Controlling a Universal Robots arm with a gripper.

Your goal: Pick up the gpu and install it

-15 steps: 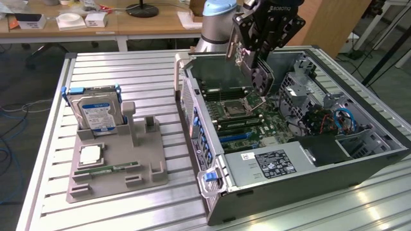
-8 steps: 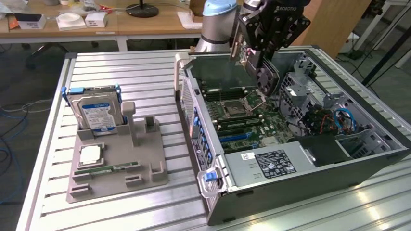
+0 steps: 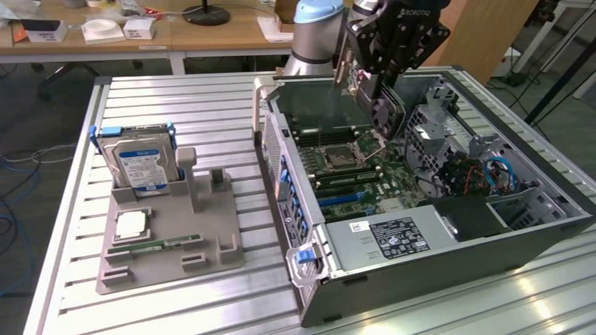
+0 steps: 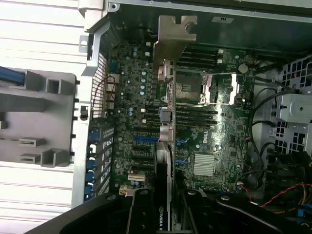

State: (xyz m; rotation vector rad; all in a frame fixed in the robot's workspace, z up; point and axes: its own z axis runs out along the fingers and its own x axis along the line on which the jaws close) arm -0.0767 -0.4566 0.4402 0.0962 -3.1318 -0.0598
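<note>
Hand (image 4: pixel 165 217) partly closed, clamped on the gpu (image 4: pixel 165 117), which is held edge-on over the motherboard (image 4: pixel 129 97) inside the open computer case (image 3: pixel 419 262).

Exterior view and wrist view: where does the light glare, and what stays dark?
Exterior view: lamp glints streak the ribbed silver metal table; the open grey computer case lies shaded inside. Wrist view: the table washes out white, and the silver bracket of the green graphics card catches light.
</note>
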